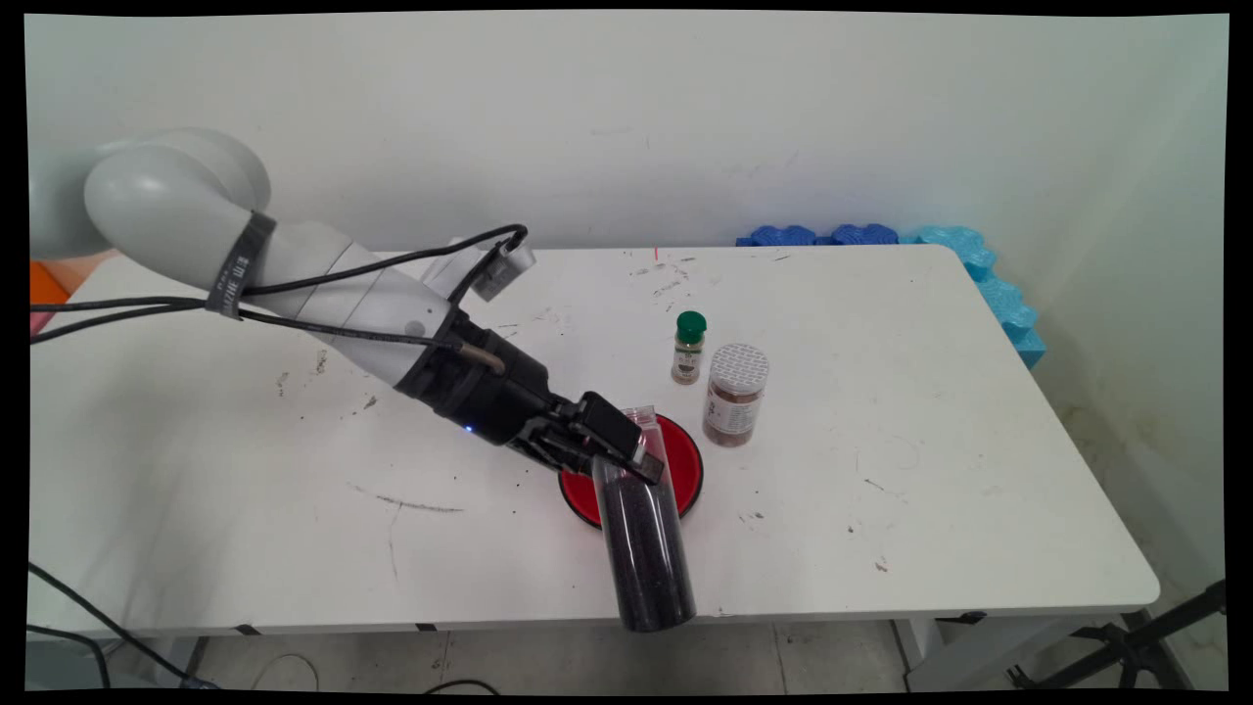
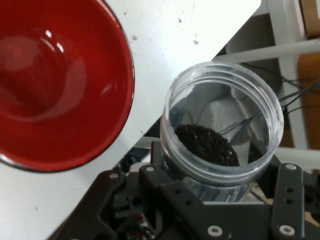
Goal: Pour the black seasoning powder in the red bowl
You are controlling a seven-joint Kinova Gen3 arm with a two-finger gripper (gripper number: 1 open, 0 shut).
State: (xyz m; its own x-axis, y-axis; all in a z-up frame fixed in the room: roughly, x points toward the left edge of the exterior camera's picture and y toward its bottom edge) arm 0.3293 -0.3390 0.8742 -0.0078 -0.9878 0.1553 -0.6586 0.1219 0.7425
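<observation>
Fixed camera looks down across the table [image 1: 930, 509] toward the wall; hand camera peers closely at the red bowl [image 2: 60, 85], which both views show.

No readable text; spice jar [image 1: 688, 350] label too small.

A small bottle [image 1: 689, 347] with a green cap stands just behind a red bowl [image 1: 682, 468]. A jar [image 1: 734, 395] stands beside it.

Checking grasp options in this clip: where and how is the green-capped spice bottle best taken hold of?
Probably across the body of the green-capped spice bottle, below its cap, coming from its left or from above. It stands upright and narrow, and the taller lidded jar stands close on its right, crowding that side.
</observation>
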